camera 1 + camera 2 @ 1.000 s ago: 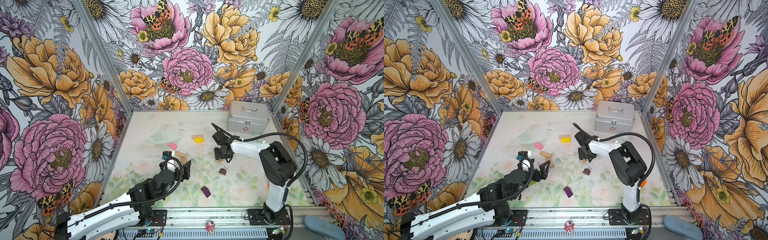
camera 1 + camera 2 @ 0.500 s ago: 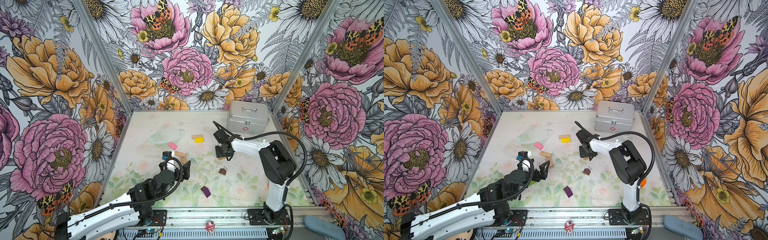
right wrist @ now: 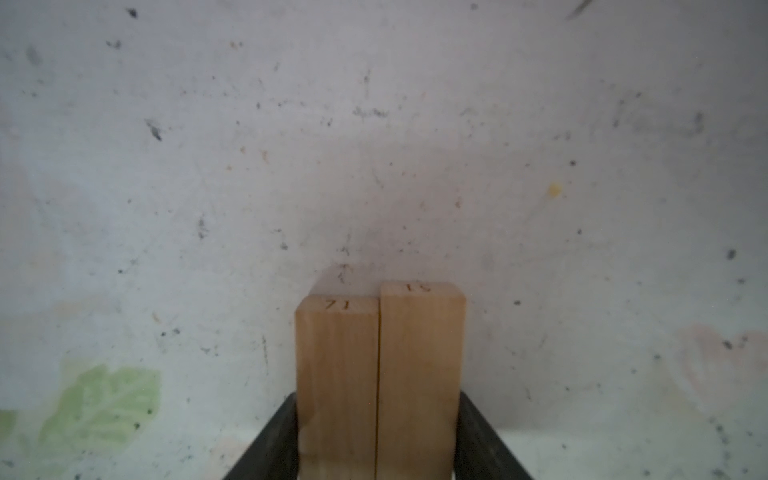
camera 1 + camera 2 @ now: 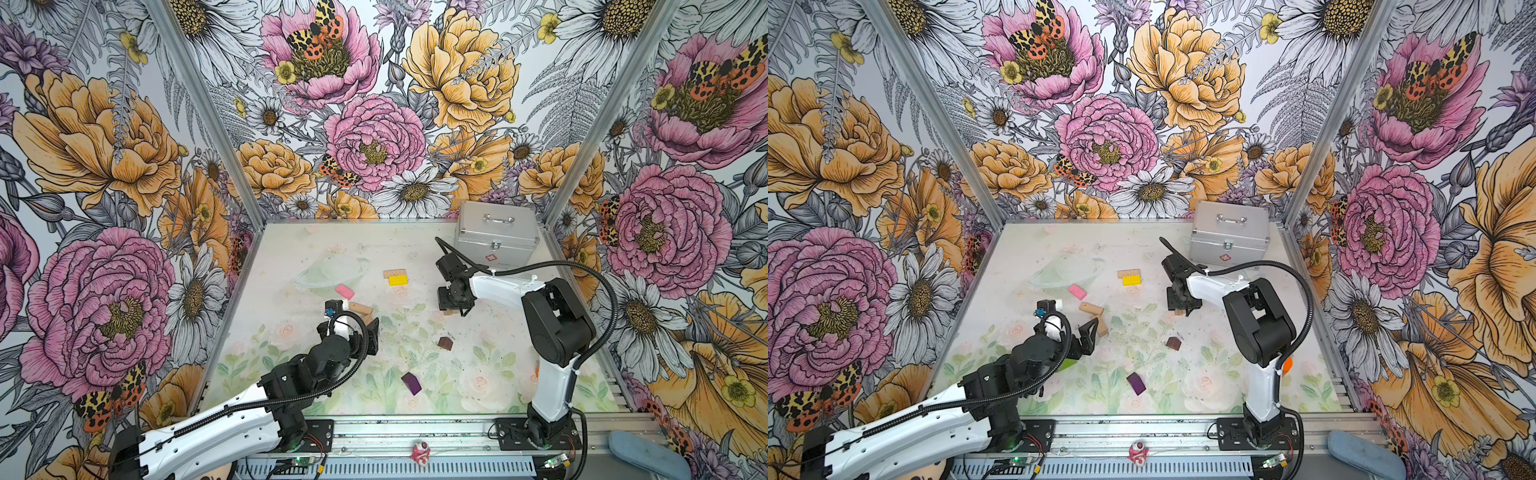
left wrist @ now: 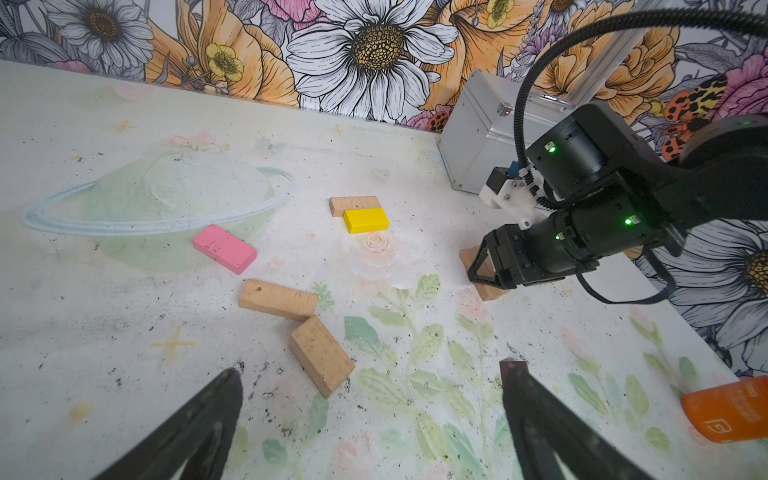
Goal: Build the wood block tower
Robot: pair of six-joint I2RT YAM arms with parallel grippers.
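Right hand point(image 3: 377, 397): fingers point(image 3: 274, 449) flush against outer sides of tan block pair point(image 3: 390, 353), blocks touching side by side on counter point(image 3: 374, 124); pinch or bare contact, cannot tell. Left hand point(image 5: 372, 370) spread wide, near loose tan block point(image 5: 320, 355). Pink block point(image 5: 224, 248), yellow block point(image 5: 365, 220) further out.

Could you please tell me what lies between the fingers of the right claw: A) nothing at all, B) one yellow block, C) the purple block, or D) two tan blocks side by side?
D: the right wrist view shows two tan blocks side by side, flanked by the fingers of the right claw.
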